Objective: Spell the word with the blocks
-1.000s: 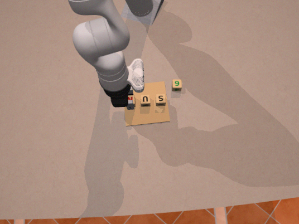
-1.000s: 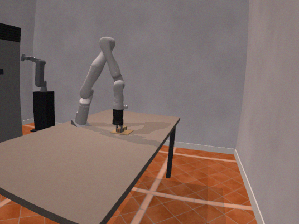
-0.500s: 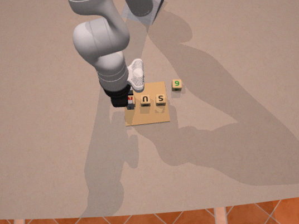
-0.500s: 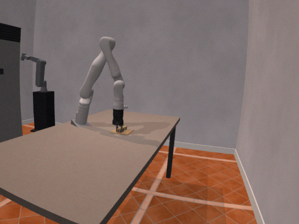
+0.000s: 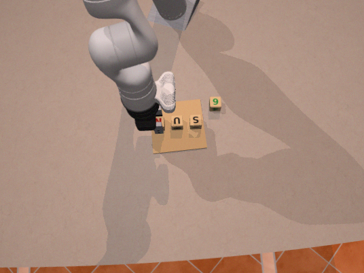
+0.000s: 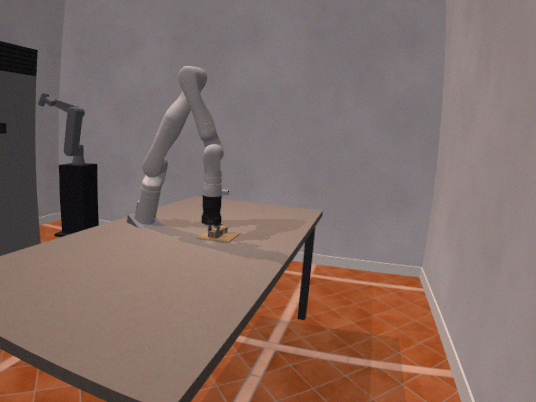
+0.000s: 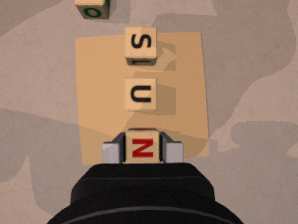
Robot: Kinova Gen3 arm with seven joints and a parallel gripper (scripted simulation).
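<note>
A tan mat (image 5: pixel 179 130) lies flat on the table. On it, a block with a black S (image 5: pixel 195 120) and a block with a black U (image 5: pixel 176 121) lie flat in a row. A block with a red N (image 5: pixel 159 121) continues the row at the mat's edge. My gripper (image 5: pixel 157 126) points straight down and is shut on the N block, with one finger tight against each side. In the wrist view the N block (image 7: pixel 143 147), the U block (image 7: pixel 141 94) and the S block (image 7: pixel 141 43) stand in one straight line. A block with a green 9 (image 5: pixel 215 102) lies off the mat.
The arm's base (image 5: pixel 173 13) stands at the far side of the table. The table's near edge (image 5: pixel 183 261) is far from the mat.
</note>
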